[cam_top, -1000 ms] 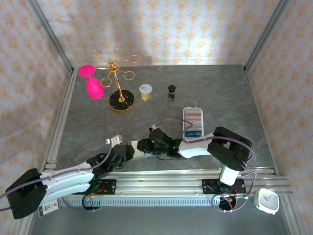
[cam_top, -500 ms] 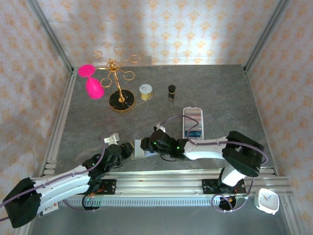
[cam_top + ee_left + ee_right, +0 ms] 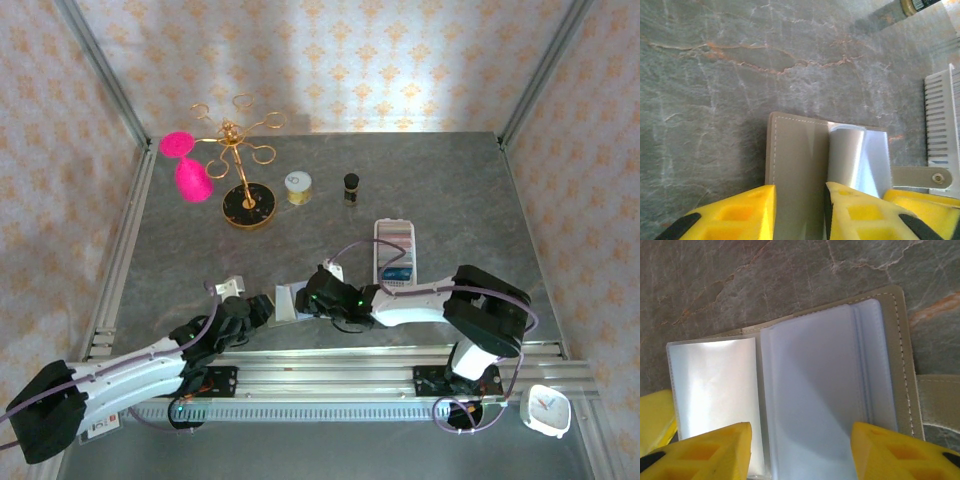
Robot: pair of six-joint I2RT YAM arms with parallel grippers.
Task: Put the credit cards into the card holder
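The card holder [image 3: 286, 302] lies open near the table's front edge, between my two grippers. In the left wrist view its grey-green cover [image 3: 797, 150] runs between and under my left gripper's [image 3: 800, 186] yellow fingers, which stand a little apart. A clear sleeve [image 3: 857, 155] and the snap tab [image 3: 920, 177] lie to its right. My right gripper [image 3: 801, 426] hangs open over the bluish sleeves [image 3: 810, 390] with nothing in it. The credit cards [image 3: 394, 262] sit in the white tray [image 3: 393, 226]. In the top view my left gripper [image 3: 262, 306] and right gripper [image 3: 306, 298] flank the holder.
A gold wire stand [image 3: 245, 200] with a pink goblet is at the back left. A small round tin [image 3: 298, 186] and a dark bottle [image 3: 351, 187] stand behind the tray. The aluminium rail [image 3: 330, 365] runs along the front, with a white clock [image 3: 545, 410] beyond it.
My right gripper has drawn back slightly to the right, uncovering more of the open holder. The left arm stays at the holder's left side.
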